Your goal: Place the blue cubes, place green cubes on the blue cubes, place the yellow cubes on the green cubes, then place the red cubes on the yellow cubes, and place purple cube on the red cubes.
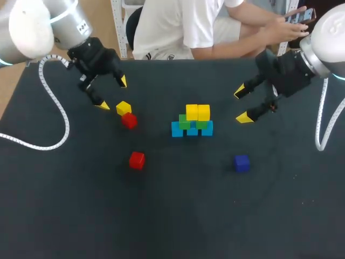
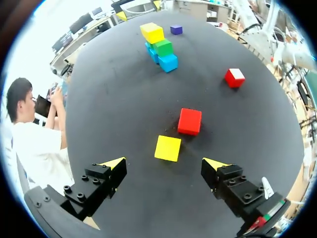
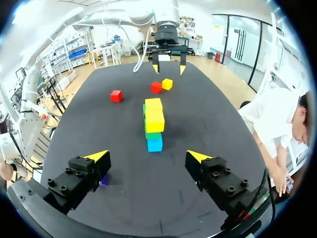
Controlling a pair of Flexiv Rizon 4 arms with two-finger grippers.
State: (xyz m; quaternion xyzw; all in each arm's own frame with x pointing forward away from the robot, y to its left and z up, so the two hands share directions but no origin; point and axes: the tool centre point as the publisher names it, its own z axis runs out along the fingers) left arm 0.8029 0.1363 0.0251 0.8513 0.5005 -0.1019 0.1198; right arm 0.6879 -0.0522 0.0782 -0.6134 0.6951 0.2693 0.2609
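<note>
A small pyramid stands mid-table: light blue cubes (image 1: 177, 129) at the base, green cubes (image 1: 185, 122) on them, two yellow cubes (image 1: 198, 112) on top. It also shows in the left wrist view, stack (image 2: 161, 45), and the right wrist view, stack (image 3: 154, 121). A loose yellow cube (image 1: 123, 108) touches a red cube (image 1: 129, 120); another red cube (image 1: 137, 160) lies nearer the front. A purple cube (image 1: 241, 163) sits right of centre. My left gripper (image 1: 113, 93) hangs open just behind the loose yellow cube (image 2: 168, 148). My right gripper (image 1: 241, 104) is open beside the stack, holding nothing.
A white cable (image 1: 54, 102) loops over the table's left side, another (image 1: 322, 124) hangs at the right edge. A person sits behind the table's far edge, not reaching over it. Bare dark tabletop (image 1: 178, 216) fills the front.
</note>
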